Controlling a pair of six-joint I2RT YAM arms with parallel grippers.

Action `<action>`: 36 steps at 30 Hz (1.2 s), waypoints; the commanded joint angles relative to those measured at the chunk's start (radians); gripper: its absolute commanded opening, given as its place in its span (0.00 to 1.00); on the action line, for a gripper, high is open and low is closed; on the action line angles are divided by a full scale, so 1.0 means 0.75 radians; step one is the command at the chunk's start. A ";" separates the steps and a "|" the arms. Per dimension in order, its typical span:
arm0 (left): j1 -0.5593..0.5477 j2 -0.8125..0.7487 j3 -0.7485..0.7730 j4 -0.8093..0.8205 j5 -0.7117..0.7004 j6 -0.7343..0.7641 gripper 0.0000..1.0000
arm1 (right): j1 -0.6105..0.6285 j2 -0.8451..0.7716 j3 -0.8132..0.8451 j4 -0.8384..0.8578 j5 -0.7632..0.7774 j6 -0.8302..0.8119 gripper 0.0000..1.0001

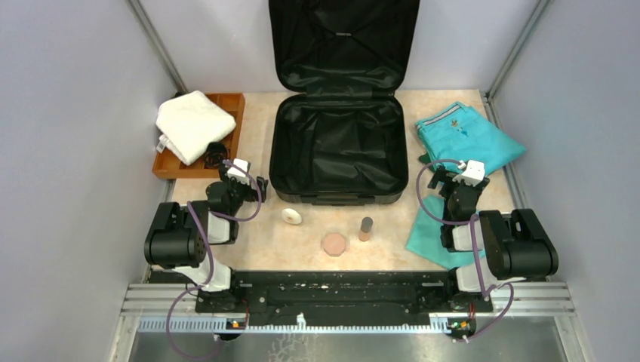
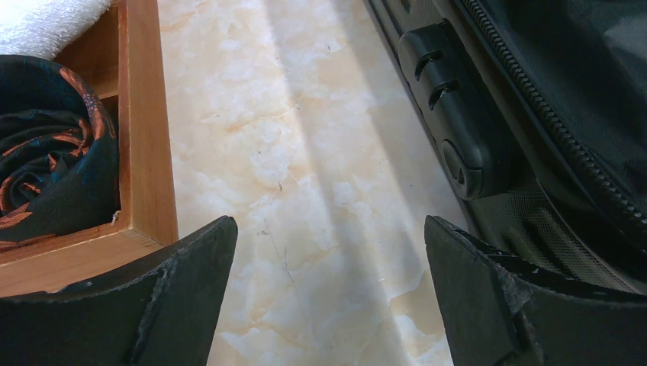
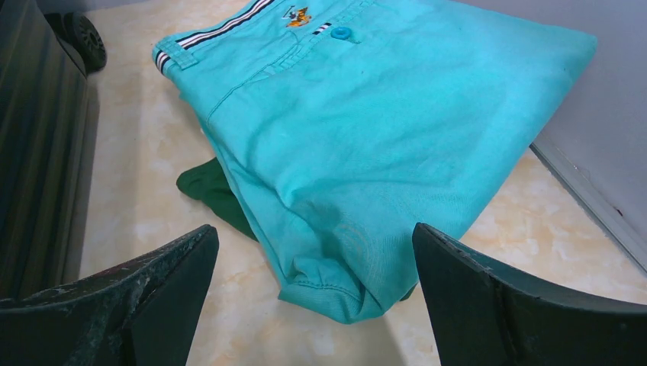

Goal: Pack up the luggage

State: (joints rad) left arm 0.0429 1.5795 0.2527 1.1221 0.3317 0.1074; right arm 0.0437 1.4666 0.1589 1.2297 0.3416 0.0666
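Note:
The luggage [image 1: 336, 147], a large black suitcase, lies open in the middle of the table with its lid [image 1: 343, 45] propped up against the back wall. Its side and zip show at the right of the left wrist view [image 2: 458, 130]. In the right wrist view its shell [image 3: 38, 152] is at the left. My left gripper [image 1: 243, 175] [image 2: 329, 290] hangs open over bare tabletop between the tray and the luggage. My right gripper [image 1: 456, 179] [image 3: 314, 297] is open just short of the folded teal trousers [image 1: 468, 136] [image 3: 366, 130], nothing between its fingers.
A wooden tray [image 1: 226, 102] [image 2: 145, 152] at the back left holds a white towel [image 1: 192, 124] and a rolled dark tie [image 2: 53, 152]. A green garment [image 3: 206, 187] lies under the trousers. A teal cloth [image 1: 426, 234], white disc [image 1: 292, 216], pink compact [image 1: 334, 243] and small brown cylinder [image 1: 366, 226] lie near the front.

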 commanded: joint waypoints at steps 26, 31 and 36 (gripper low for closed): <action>0.116 -0.220 0.857 -1.402 0.198 0.092 0.99 | 0.082 -0.481 0.326 -0.914 0.447 0.370 0.99; 0.118 -0.225 1.065 -1.660 0.253 0.076 0.99 | -0.132 -0.573 0.456 -1.130 0.091 0.865 0.99; 0.118 -0.192 1.183 -1.776 0.358 0.031 0.98 | -0.134 -0.291 1.051 -1.754 0.117 0.768 0.99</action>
State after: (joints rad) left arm 0.1272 1.4296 1.0668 -0.0814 0.5072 0.1520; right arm -0.0570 1.0988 0.6010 0.3336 0.4782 0.5945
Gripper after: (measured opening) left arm 0.987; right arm 0.985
